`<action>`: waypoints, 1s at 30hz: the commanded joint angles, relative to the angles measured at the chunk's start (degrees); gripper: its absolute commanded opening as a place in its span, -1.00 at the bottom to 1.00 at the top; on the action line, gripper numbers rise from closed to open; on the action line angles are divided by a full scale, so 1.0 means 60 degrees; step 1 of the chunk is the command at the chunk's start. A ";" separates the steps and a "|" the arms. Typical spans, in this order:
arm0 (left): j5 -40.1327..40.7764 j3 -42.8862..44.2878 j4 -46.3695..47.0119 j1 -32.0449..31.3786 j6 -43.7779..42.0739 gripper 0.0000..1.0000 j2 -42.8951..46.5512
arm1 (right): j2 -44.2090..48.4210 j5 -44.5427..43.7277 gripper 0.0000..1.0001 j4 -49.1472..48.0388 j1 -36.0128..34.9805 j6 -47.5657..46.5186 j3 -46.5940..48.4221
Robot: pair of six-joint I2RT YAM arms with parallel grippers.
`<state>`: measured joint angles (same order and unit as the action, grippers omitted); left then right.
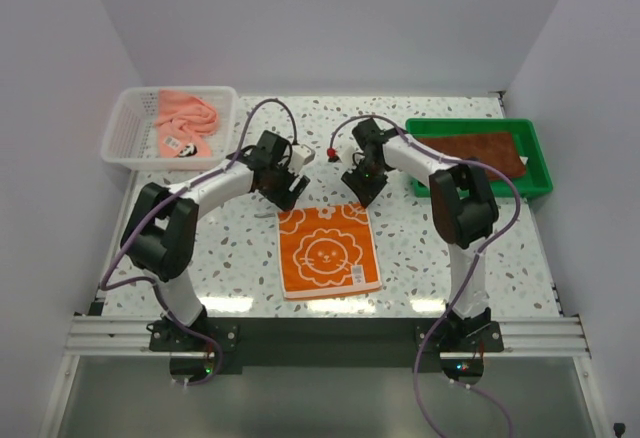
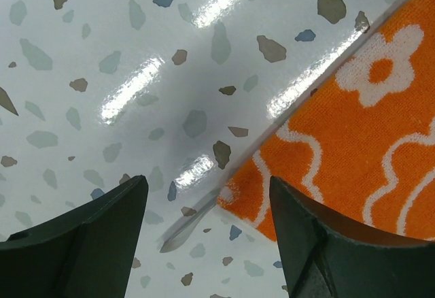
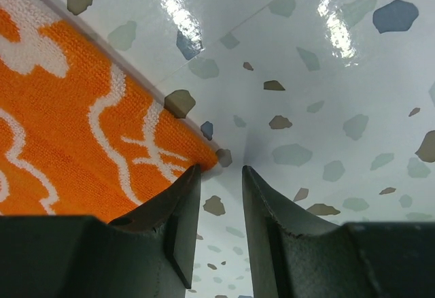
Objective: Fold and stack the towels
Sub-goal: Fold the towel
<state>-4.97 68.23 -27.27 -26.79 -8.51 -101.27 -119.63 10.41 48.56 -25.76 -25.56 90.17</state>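
Top: orange towel [image 1: 328, 251] lies flat mid-surface [image 1: 410, 258], both arms at its 2 far corners. Brown towel [image 1: 470, 148] sits in the green tray [image 1: 540, 173], salmon towel [image 1: 185, 118] in the basket [image 1: 120, 128]. I'd pinch both corners together, then fold evenly.
Left wrist: left jaws wide open, straddling the corner, holding nothing.
Right wrist: right jaws barely apart, 1 tip at the corner, nothing gripped.

The square orange cloth towel [image 1: 328, 251] has a white lion face and white flowers. The crumpled cloth towel [image 1: 185, 118] is salmon pink, its plastic mesh basket [image 1: 118, 134] white. The flat cloth towel [image 1: 470, 148] is dark brown, its plastic tray [image 1: 480, 190] green. The smooth tabletop [image 1: 240, 268] is white with grey, brown and blue specks.
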 commanded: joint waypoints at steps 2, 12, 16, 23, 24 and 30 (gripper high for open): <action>-0.0401 0.0026 0.0047 0.0114 -0.0339 0.53 -0.0040 | -0.0100 0.0490 -0.28 0.0140 0.0016 -0.0266 0.0469; -0.0475 -0.0179 0.0062 0.0114 -0.0397 0.54 0.0077 | -0.0583 0.0799 -0.25 0.0462 0.0001 -0.0427 0.0339; -0.0533 -0.0252 0.0076 0.0128 -0.0558 0.55 0.0077 | -0.0671 0.0594 -0.43 0.0418 0.0001 -0.0369 0.0104; -0.0579 -0.0297 0.0062 0.0114 -0.0661 0.38 -0.0098 | -0.0701 0.0447 -1.00 0.0448 0.0001 -0.0398 0.0089; -0.0578 -0.0268 0.0062 0.0114 -0.0661 0.35 -0.0200 | -0.0701 0.0447 -1.00 0.0462 0.0001 -0.0398 0.0103; -0.0344 -0.0252 -0.0011 0.0114 -0.0588 0.08 -0.0640 | -0.0642 0.0403 -1.00 0.0433 -0.0014 -0.0369 0.0030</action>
<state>-7.40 66.65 -27.68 -26.57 -11.51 -103.68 -121.71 13.43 49.41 -25.76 -27.11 91.59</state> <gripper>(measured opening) 0.561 0.014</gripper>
